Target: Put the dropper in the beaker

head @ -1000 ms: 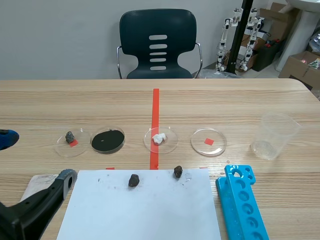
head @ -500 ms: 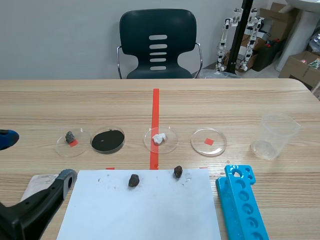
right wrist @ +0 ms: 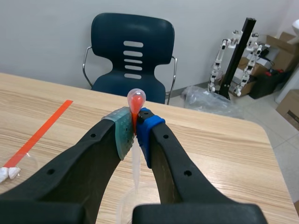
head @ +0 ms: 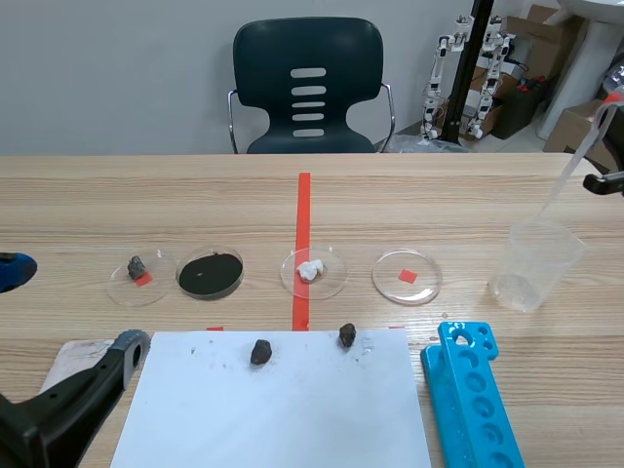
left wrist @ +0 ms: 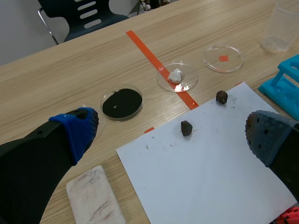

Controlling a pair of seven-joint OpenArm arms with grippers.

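Right gripper (right wrist: 134,133): pads pinch the dropper (right wrist: 136,100) just under its orange-red bulb. The stem slants down to the beaker (head: 534,261) directly beneath, tip at its rim. Left gripper (left wrist: 173,135): fingers spread wide, nothing between them, by the left edge of the white paper (left wrist: 210,182).

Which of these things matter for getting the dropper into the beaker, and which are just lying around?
In the job: dropper, right gripper shut on it, beaker.
Lying about: four dishes, stones, paper, blue rack, chair.
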